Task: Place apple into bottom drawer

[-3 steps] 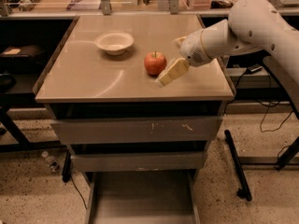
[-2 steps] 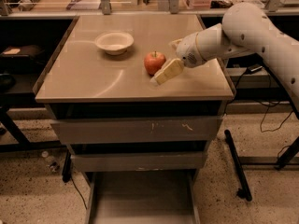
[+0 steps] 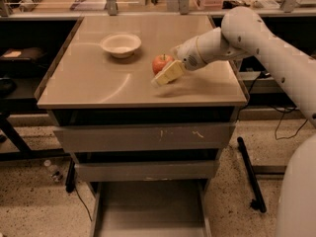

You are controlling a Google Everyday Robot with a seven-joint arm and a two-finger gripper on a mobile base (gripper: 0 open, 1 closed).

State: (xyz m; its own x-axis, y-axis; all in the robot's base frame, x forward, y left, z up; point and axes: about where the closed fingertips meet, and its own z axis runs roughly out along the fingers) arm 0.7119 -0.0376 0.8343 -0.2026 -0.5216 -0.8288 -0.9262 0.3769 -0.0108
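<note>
The apple (image 3: 160, 62) is small, round and red-orange. It sits on the tan tabletop (image 3: 98, 83), right of the middle. My gripper (image 3: 164, 76) comes in from the right on the white arm (image 3: 232, 38). Its cream tip lies low over the table, right against the apple's front right side and partly in front of it. The bottom drawer (image 3: 148, 206) is pulled open below the table front and shows a flat grey floor with nothing in it.
A cream bowl (image 3: 121, 44) stands on the table, left of and behind the apple. The scratched top drawer front (image 3: 143, 137) and the middle drawer front (image 3: 143, 171) are shut. A dark shelf (image 3: 19, 58) is at the left, and cables and a black leg (image 3: 252, 177) are at the right.
My gripper has slid a little left and closed in on the apple's front right side. The apple and the bowl have not moved.
</note>
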